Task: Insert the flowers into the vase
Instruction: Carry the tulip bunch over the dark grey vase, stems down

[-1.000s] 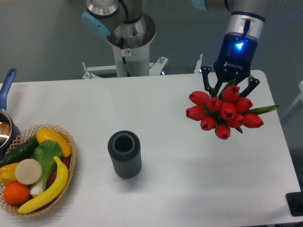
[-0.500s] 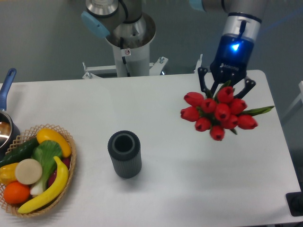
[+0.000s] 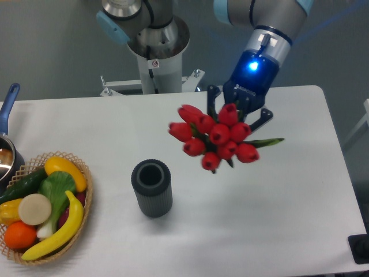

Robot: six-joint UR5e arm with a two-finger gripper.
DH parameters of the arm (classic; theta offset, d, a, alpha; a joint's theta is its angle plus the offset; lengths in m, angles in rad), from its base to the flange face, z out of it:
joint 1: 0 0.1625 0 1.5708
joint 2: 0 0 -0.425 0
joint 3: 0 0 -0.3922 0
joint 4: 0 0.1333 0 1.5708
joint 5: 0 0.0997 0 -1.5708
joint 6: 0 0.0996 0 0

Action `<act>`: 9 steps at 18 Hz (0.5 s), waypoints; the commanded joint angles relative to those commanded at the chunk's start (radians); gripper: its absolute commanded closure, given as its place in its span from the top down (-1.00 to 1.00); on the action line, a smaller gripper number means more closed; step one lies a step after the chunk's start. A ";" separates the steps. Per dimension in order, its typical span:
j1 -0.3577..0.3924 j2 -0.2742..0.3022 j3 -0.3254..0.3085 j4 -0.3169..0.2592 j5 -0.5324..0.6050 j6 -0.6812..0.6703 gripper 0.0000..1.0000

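The flowers (image 3: 214, 136), a tight bunch of red tulip buds with green leaves, hang in the air above the middle of the white table, buds facing the camera. My gripper (image 3: 237, 109) is shut on the bunch from behind, its dark fingers showing on either side of the top buds, and the stems are hidden. The vase (image 3: 151, 187), a dark grey ribbed cylinder with an open round mouth, stands upright on the table to the lower left of the flowers, apart from them.
A wicker basket (image 3: 82, 203) of fruit and vegetables sits at the front left. A pot with a blue handle (image 3: 7, 109) pokes in at the left edge. The arm's base column (image 3: 155, 57) stands behind the table. A dark object (image 3: 360, 249) lies at the right front corner.
The gripper has carried the flowers leftward from the table's right side toward the middle, closer to the vase, and tilted slightly. The vase has not moved.
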 joint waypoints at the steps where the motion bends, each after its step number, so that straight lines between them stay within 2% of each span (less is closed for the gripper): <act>1: -0.008 -0.002 0.000 0.000 -0.037 0.008 -0.27; 5: -0.026 -0.028 -0.021 -0.002 -0.196 0.086 -0.27; 9: -0.074 -0.032 -0.040 0.000 -0.217 0.121 -0.27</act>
